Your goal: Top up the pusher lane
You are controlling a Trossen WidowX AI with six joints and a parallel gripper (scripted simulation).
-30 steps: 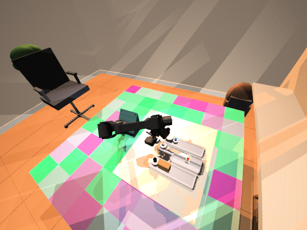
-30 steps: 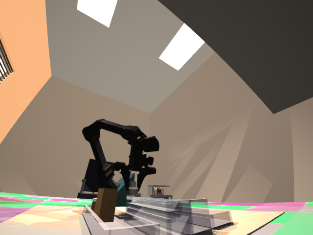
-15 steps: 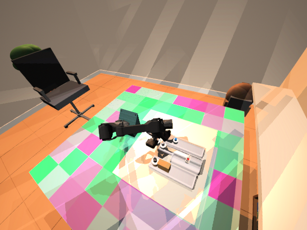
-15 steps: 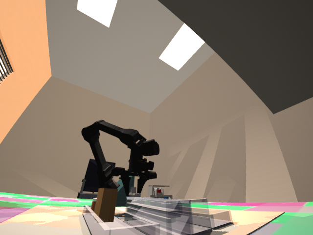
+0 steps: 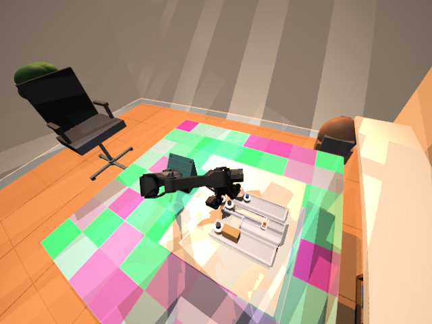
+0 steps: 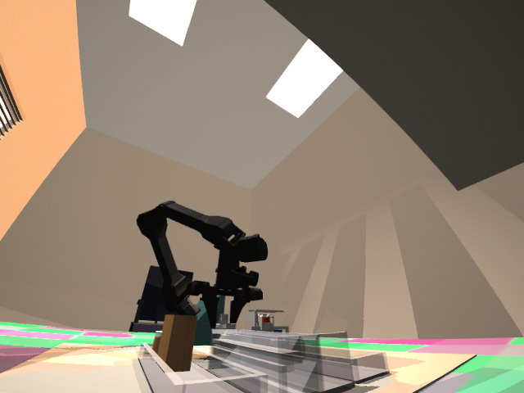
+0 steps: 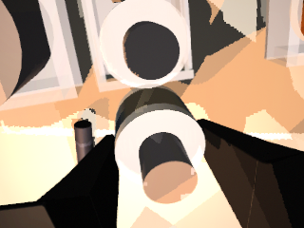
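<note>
My gripper (image 5: pixel 223 198) (image 6: pixel 223 318) (image 7: pixel 156 134) is shut on a jar (image 7: pixel 123 142) with a white shoulder and a dark neck and cap. In the wrist view the jar is upright, just short of the front end of the sprung lane (image 7: pixel 189 75). It looks raised, but its exact height is unclear. The lane jar (image 5: pixel 229 204) (image 7: pixel 109 43), white with a black cap, stands inside the lane's front end, directly ahead of the held jar. The pusher plate is not clearly seen.
A side lane holds a black-capped jar (image 5: pixel 218 228) and a brown block (image 5: pixel 230 233) (image 6: pixel 178 342). The other side lane holds a blue-capped jar (image 5: pixel 247 198). A red-marked bracket (image 5: pixel 264 224) is over the middle lane. A thin dark rod (image 7: pixel 84 140) is left of the held jar.
</note>
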